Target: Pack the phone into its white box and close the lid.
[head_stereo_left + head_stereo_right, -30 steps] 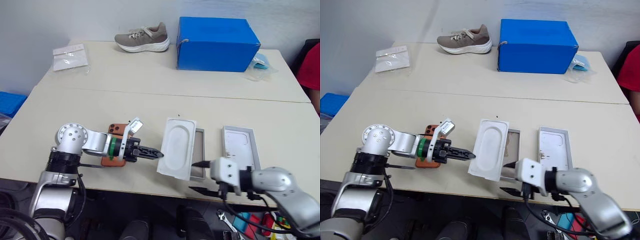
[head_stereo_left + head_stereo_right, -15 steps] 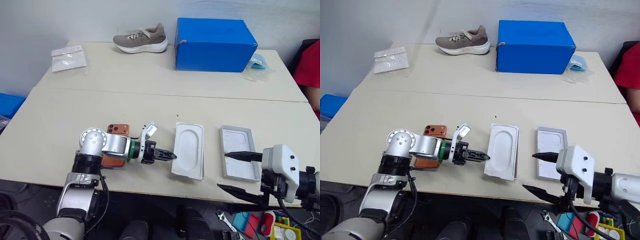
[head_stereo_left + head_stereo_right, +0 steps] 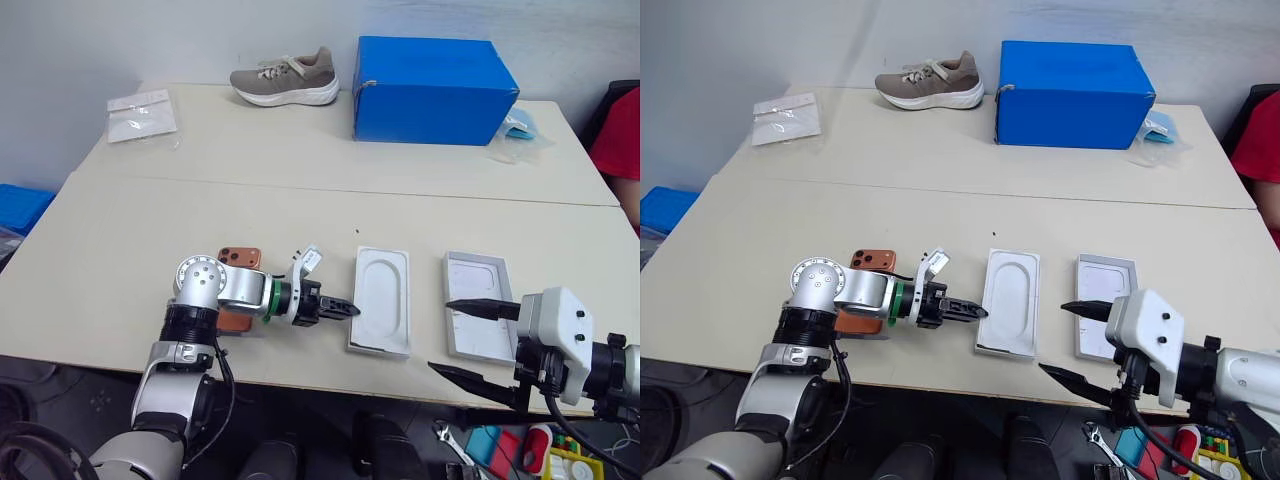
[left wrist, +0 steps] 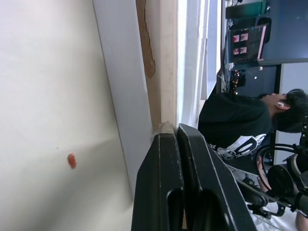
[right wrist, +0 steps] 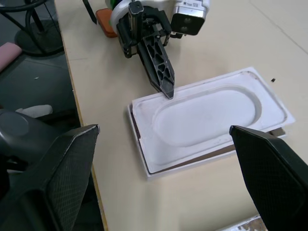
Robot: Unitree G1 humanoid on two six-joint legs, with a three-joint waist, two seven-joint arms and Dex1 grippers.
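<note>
Left tool (image 3: 345, 308): fingers pressed together into one black point, tip touching the near-left long edge of the white insert (image 3: 383, 300); it pinches that thin edge.
Right tool (image 3: 470, 340): fingers spread wide, hanging over the counter's (image 3: 300, 210) front edge just beside the lid (image 3: 480, 318), holding nothing.
White insert: lies on top of the white box (image 5: 144, 166), whose rim and brown-stained inside peek out along one side in the right wrist view.
Phone (image 3: 238, 258): flat on the counter behind the left arm, camera end showing, well apart from the box.
Lid: open side up on the counter, to the right of the box.
Risk, insert unseated: I judge the insert must settle into the box first; otherwise the phone has nowhere to sit.
Risk, sliding: a closed point pushing sideways on that edge could shove insert and box together toward the lid, or off the front edge.
Risk, flipping: pulling away too sharply could tip the insert over or jolt the box askew.
Risk, phone: the left arm lies right over the phone; a sweep back could drag it.
Risk, right tool: spread fingers close to the lid could knock it.
</note>
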